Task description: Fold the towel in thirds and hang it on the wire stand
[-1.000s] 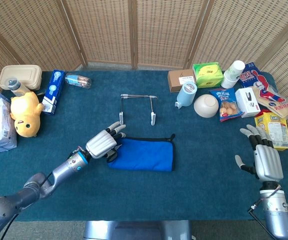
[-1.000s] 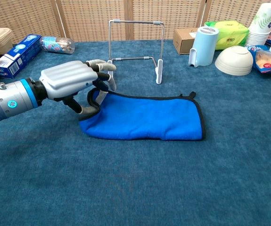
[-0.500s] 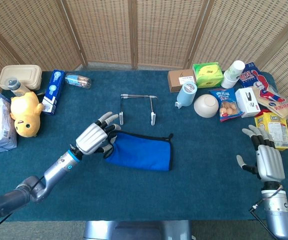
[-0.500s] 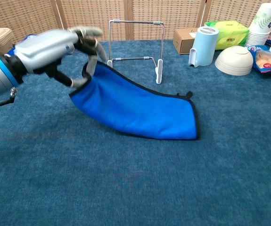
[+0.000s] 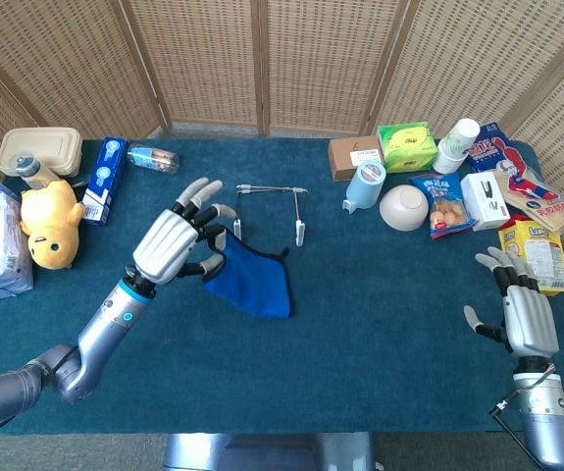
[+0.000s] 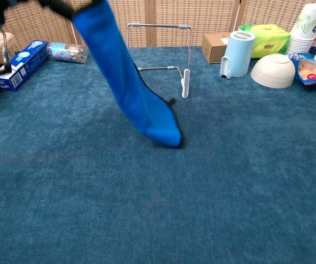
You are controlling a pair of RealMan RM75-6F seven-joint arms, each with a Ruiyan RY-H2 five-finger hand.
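On the table, head view: left hand (image 5: pixel 176 243) pinches one end of the folded towel (image 5: pixel 252 280), which hangs over the blue table (image 5: pixel 360 334), its low end at 5 o'clock of the hand
Wire stand (image 5: pixel 270 208): upright, just beyond the towel at 1 o'clock, nothing on it
Right hand (image 5: pixel 523 312): fingers spread, holding nothing, near the snack packets at the 3 o'clock edge
Chest view, towel (image 6: pixel 126 77): steep blue strip, tip touching or just off the table in front of the wire stand (image 6: pixel 159 52); hand cropped out
Change: half a second ago most of the towel lay flat; now it is lifted nearly clear
Meaning: folding looks finished, draping over the stand's top bar comes next
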